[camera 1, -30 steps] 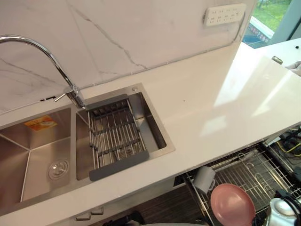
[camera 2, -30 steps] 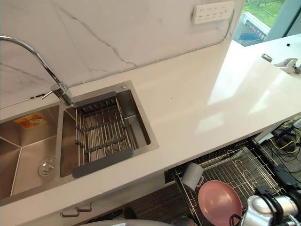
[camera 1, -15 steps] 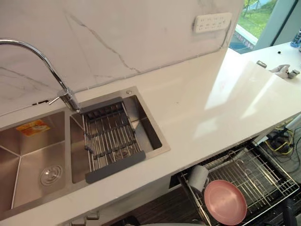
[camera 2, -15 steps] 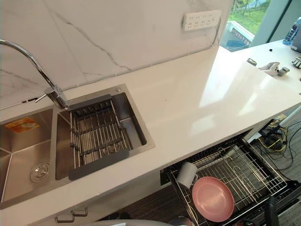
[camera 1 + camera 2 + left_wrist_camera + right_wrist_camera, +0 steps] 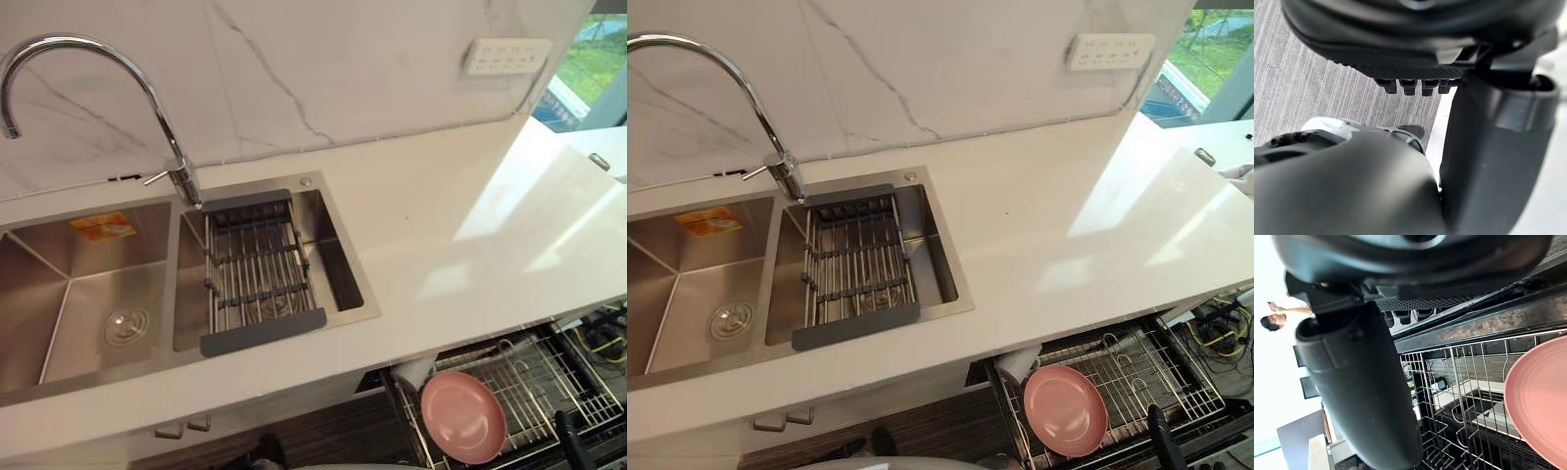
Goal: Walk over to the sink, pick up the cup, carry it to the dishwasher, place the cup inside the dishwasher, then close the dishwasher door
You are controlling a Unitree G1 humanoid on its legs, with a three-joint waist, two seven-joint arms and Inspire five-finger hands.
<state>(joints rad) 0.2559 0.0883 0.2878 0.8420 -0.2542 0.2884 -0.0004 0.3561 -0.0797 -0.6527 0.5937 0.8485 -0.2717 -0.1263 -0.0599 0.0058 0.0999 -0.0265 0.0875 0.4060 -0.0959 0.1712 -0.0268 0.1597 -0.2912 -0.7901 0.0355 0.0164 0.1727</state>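
A kitchen, known by a double steel sink (image 5: pixel 59 304) set into a white surface (image 5: pixel 470 245), a curved tap (image 5: pixel 147 88), a dishwasher rack (image 5: pixel 1136 367) drawn out below, loaded with a pink plate (image 5: pixel 1065 409)

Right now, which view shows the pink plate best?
The right eye view: the whole pink plate lies in the dishwasher rack. The left eye view shows it nearly as well; the right wrist view crops it.

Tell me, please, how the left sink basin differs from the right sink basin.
The left basin is empty, its round drain showing; the right basin holds a wire rack with grey ends. The left basin bears an orange sticker at its back; the right basin shows none. Both are steel, sunk in the white counter.
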